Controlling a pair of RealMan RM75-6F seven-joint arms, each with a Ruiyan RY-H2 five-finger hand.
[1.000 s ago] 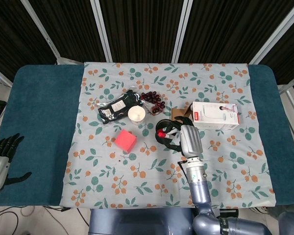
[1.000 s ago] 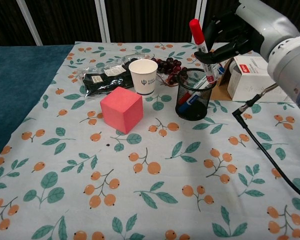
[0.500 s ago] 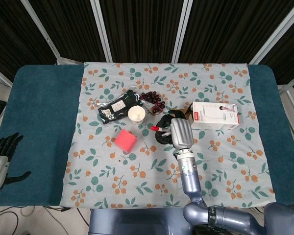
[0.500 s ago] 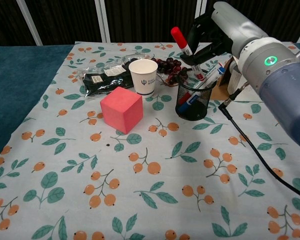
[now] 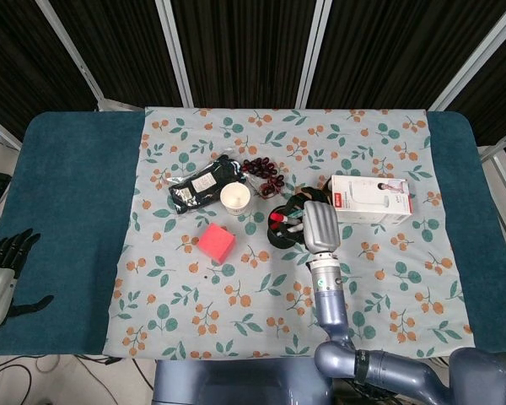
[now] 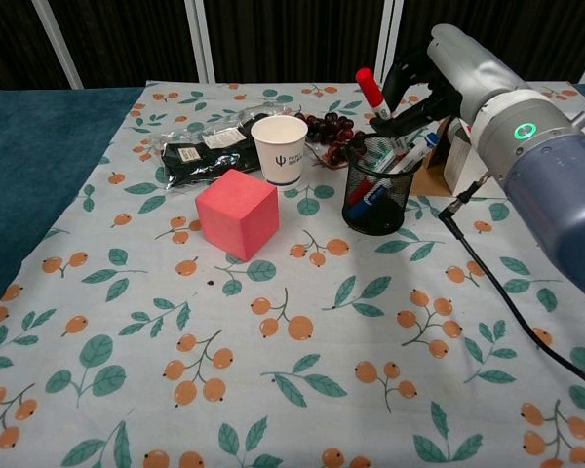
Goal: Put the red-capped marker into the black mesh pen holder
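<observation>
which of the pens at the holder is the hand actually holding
The red-capped marker, standing tallest and tilted over the black mesh pen holder, held by the right hand. The others sit loose inside.

The right robot hand (image 6: 414, 83) hides the red-capped marker's (image 6: 374, 96) lower barrel and its own grip on it

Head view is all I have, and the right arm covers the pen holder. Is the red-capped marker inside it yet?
Observer: In the chest view the red-capped marker leans with its lower end inside the black mesh pen holder, cap above the rim.
Operator: Is the hand off it?
Observer: The right hand is right against the marker; whether it grips it I cannot tell.
Operator: Anything else in the holder?
Observer: Yes, other pens show through the mesh.
Operator: And the left hand?
Observer: Absent from the chest view; your view shows the left hand open, beside the table's left edge.
</observation>
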